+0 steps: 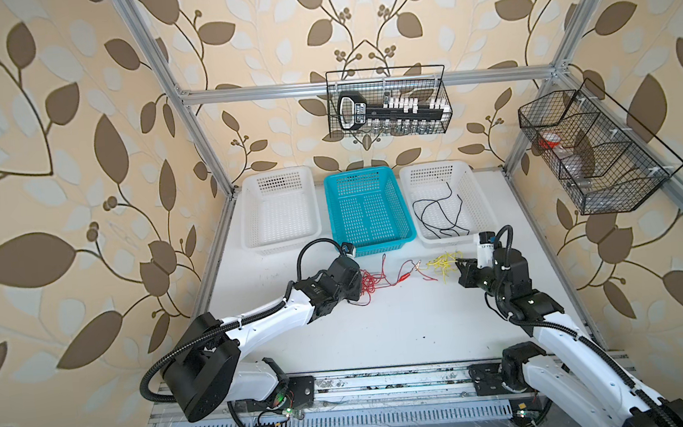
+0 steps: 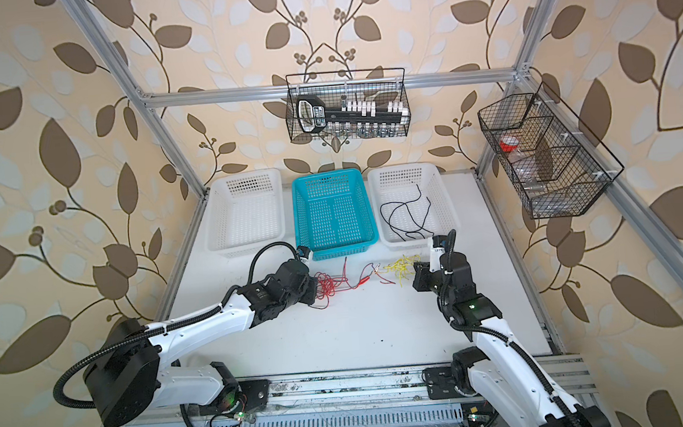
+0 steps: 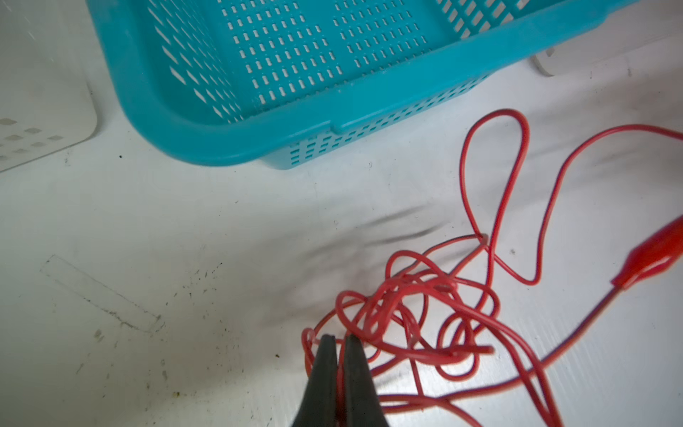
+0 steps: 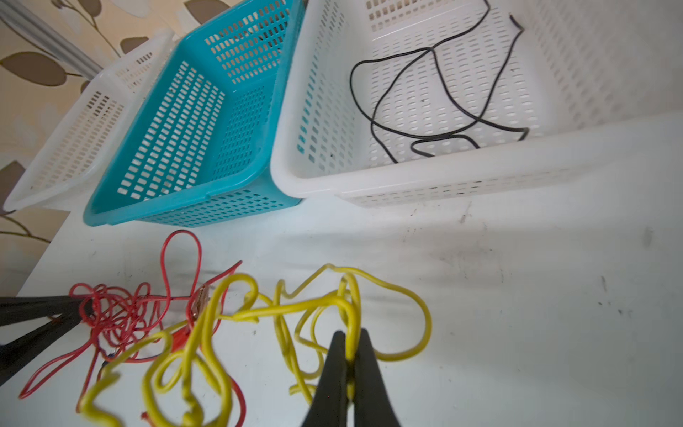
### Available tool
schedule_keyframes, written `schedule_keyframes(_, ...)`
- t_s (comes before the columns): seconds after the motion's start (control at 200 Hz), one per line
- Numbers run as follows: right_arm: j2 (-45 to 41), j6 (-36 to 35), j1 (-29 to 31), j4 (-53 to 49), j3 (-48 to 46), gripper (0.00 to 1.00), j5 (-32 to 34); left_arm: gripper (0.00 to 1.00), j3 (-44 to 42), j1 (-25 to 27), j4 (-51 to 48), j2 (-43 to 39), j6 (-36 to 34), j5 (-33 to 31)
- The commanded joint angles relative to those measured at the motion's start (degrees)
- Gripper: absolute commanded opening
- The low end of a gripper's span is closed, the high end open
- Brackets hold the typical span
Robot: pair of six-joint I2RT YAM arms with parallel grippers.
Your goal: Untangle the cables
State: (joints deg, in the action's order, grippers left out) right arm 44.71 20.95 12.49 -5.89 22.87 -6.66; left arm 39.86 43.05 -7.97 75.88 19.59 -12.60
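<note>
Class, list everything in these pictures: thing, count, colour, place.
table: one, white, beneath all
teal basket: one, teal, middle of row
white baskets: two, white, flanking the teal
wire baskets: two, black, hung on frame
red cable: one tangle, red, table before the teal basket
yellow cable: one tangle, yellow, table right of the red
black cable: one, black, inside right white basket
left gripper: one, black, shut on red cable
right gripper: one, black, shut on yellow cable
</note>
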Motion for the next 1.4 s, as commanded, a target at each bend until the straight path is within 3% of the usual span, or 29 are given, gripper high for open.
schedule_keyframes(0.0,1.64,-2.34,4.12,4.12,2.7,0.0,-2.9,0.0,0.9,-0.5,1.22,-0.84,-1.25,-0.3)
schedule_keyframes(0.22,9.44,-6.41,13.67,4.87,6.13,0.0,-0.5,0.0,2.56,-0.51,2.63,0.03,-1.58,1.41)
schedule_keyframes(0.42,15.83,-9.09,16.47,5.26,8.11,0.0,-7.34,0.0,3.5,-0.51,4.12,1.15,-0.83,1.34)
schedule_keyframes(0.675,22.36,-10.07,19.94,-0.13,10.81,0.0,-4.1,0.0,5.23,-0.46,3.62,2.84,-0.61,0.34)
schedule_keyframes(1.09,24.92,-12.25,22.41,-6.97,14.34,0.0,-4.34,0.0,5.89,-0.51,1.69,2.47,-0.8,-3.71)
schedule_keyframes(1.255,23.22,-12.74,20.74,-11.54,16.89,0.0,-0.05,0.0,5.89,-0.68,0.18,1.4,-1.1,-6.74)
schedule_keyframes(1.4,22.02,-11.83,17.73,-10.51,16.51,0.11,-1.46,0.0,5.78,-0.86,-0.55,0.92,-1.84,-7.29)
